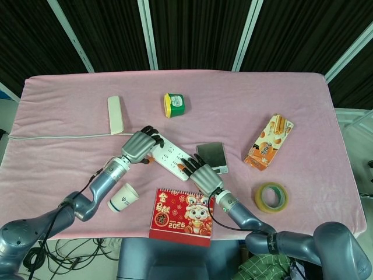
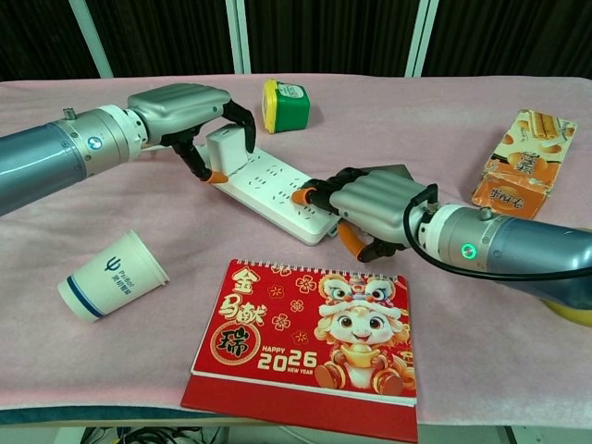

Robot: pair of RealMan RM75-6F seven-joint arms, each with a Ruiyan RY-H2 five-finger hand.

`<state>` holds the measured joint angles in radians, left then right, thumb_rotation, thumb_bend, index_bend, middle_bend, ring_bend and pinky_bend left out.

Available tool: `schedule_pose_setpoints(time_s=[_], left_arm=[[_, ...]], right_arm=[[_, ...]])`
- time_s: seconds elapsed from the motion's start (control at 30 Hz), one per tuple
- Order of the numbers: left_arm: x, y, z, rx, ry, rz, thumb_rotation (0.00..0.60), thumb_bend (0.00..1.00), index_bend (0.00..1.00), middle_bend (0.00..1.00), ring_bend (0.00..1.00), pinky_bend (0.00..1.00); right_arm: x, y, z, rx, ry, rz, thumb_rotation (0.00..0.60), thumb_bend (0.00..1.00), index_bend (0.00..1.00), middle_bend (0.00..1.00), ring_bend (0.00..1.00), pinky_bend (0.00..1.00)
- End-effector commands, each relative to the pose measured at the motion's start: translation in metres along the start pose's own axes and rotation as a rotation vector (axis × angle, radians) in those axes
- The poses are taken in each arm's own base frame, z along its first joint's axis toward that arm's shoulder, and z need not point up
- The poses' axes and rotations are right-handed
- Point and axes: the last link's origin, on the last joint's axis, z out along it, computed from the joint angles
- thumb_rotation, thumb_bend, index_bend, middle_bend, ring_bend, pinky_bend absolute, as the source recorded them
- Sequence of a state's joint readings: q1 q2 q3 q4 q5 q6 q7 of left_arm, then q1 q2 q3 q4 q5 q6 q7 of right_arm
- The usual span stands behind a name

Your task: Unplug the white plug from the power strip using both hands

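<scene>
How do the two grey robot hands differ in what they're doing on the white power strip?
The left hand wraps its fingers around the white plug at the far end of the white power strip, while the right hand lies over the near end, pressing it down. The left hand arches upright; the right lies flatter. Both have orange-tipped dark fingers.

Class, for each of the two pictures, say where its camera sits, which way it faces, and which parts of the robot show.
Head view: high up, looking steeply down on the pink table; both arms and hands show.
Chest view: low at the near edge, facing across; left hand grips the white plug, right hand rests on the power strip.
Shared: both hands, strip, calendar, paper cup.
</scene>
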<state>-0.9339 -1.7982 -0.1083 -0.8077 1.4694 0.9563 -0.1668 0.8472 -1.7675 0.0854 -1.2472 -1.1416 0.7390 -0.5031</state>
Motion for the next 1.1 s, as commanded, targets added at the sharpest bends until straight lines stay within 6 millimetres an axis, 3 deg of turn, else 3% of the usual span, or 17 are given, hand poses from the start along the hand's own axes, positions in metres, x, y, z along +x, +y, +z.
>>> schedule_pose_setpoints(time_s=[0.03, 0.5, 0.7, 0.87, 1.1], left_arm=[[-0.001, 0.002, -0.002, -0.014, 0.039, -0.019, 0.600, 0.64, 0.64, 0.67, 0.20, 0.18], [0.013, 0.005, -0.001, -0.067, 0.161, -0.045, 0.600, 0.64, 0.64, 0.67, 0.20, 0.18], [0.026, 0.000, -0.009, -0.071, 0.194, -0.077, 0.600, 0.64, 0.64, 0.67, 0.20, 0.18], [0.038, -0.019, -0.039, -0.030, 0.257, -0.133, 0.600, 0.64, 0.63, 0.67, 0.20, 0.18], [0.025, -0.053, -0.102, 0.096, 0.214, -0.290, 0.600, 0.62, 0.62, 0.66, 0.20, 0.18]], right_arm=[[-0.001, 0.000, -0.001, 0.001, -0.008, -0.001, 0.600, 0.78, 0.32, 0.26, 0.22, 0.05], [0.007, 0.000, 0.000, -0.014, 0.026, 0.006, 0.600, 0.78, 0.32, 0.24, 0.21, 0.05], [0.018, 0.003, 0.002, -0.060, 0.117, 0.014, 0.600, 0.77, 0.16, 0.13, 0.11, 0.04], [0.039, 0.015, -0.002, -0.126, 0.207, 0.061, 0.600, 0.76, 0.13, 0.12, 0.10, 0.04], [0.063, 0.066, -0.032, -0.249, 0.261, 0.071, 0.600, 0.71, 0.12, 0.12, 0.10, 0.04]])
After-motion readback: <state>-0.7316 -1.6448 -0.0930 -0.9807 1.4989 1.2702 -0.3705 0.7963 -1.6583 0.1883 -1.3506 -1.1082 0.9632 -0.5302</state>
